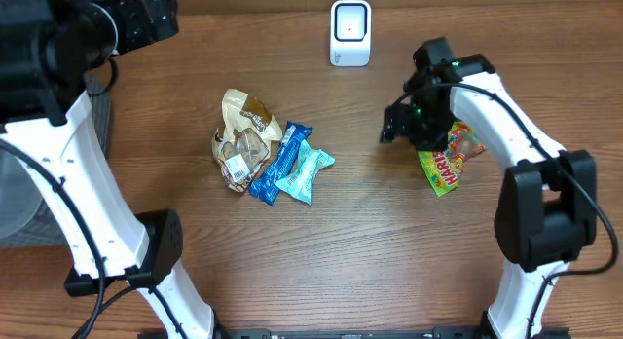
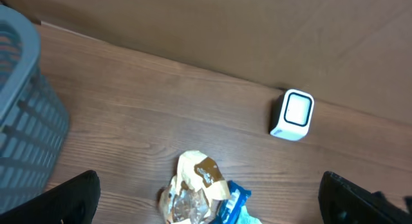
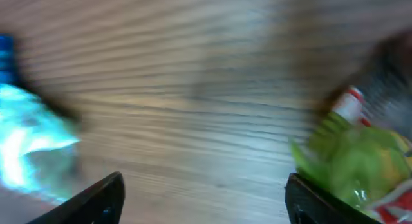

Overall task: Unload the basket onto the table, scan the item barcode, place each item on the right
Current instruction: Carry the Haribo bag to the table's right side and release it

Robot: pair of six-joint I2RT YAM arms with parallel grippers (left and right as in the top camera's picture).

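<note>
A white barcode scanner [image 1: 350, 32] stands at the back of the table, also in the left wrist view [image 2: 293, 114]. A green and red gummy bag [image 1: 450, 159] lies at the right, partly under my right arm. My right gripper [image 1: 396, 125] hovers just left of it, open. In the blurred right wrist view only bare wood shows between the fingers [image 3: 203, 185], and the gummy bag [image 3: 360, 159] lies against the right finger [image 3: 322, 201]. My left gripper [image 2: 207, 180] is open, high at the back left, with nothing in it.
A pile lies left of centre: a beige crumpled wrapper [image 1: 243, 139], a blue bar [image 1: 280, 159] and a cyan packet [image 1: 307, 171]. A grey slatted basket [image 2: 26, 121] stands at the table's left edge. A brown wall runs behind the scanner.
</note>
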